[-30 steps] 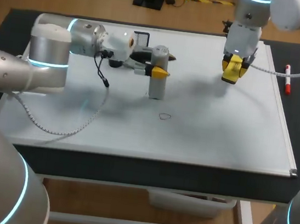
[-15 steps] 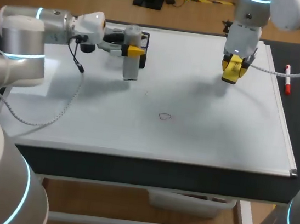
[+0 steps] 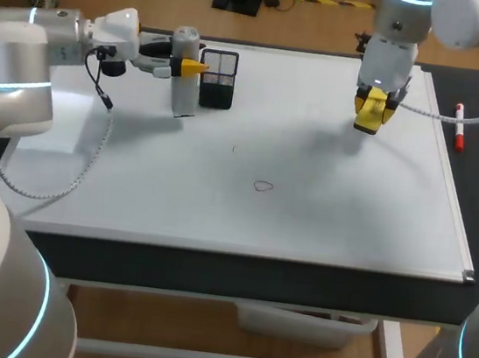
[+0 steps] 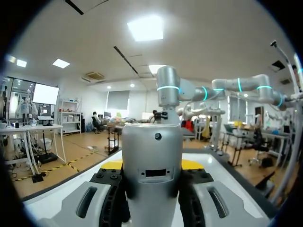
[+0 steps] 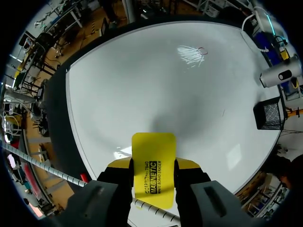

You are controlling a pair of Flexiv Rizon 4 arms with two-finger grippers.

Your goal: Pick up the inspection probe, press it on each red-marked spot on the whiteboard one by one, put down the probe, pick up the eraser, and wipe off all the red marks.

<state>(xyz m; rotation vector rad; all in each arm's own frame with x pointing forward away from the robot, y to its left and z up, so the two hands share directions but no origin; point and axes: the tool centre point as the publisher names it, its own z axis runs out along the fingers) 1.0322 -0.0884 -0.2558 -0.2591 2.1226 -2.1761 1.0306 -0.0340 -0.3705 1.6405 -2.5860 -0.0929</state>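
My left gripper [image 3: 186, 67] is shut on the grey cylindrical inspection probe [image 3: 180, 79], holding it upright at the whiteboard's far left, just beside a black mesh holder [image 3: 218, 78]. In the left wrist view the probe [image 4: 152, 175] fills the space between the yellow-tipped fingers [image 4: 111, 165]. My right gripper [image 3: 374, 106] hangs over the far right of the whiteboard [image 3: 333, 209], shut on the yellow eraser [image 5: 152, 165]. A small red loop mark [image 3: 262, 186] lies near the board's middle; the right wrist view shows the mark [image 5: 202, 49] ahead of the eraser.
A red marker [image 3: 459, 127] lies on the dark table right of the board. A faint short stroke [image 3: 233, 149] sits above the loop mark. The left arm's cable [image 3: 95, 138] droops over the board's left part. The holder [image 5: 266, 113] and probe [image 5: 279, 75] show in the right wrist view.
My left arm has carried the probe leftwards and towards the back, from near the board's middle to beside the black holder. The right arm and eraser have stayed put.
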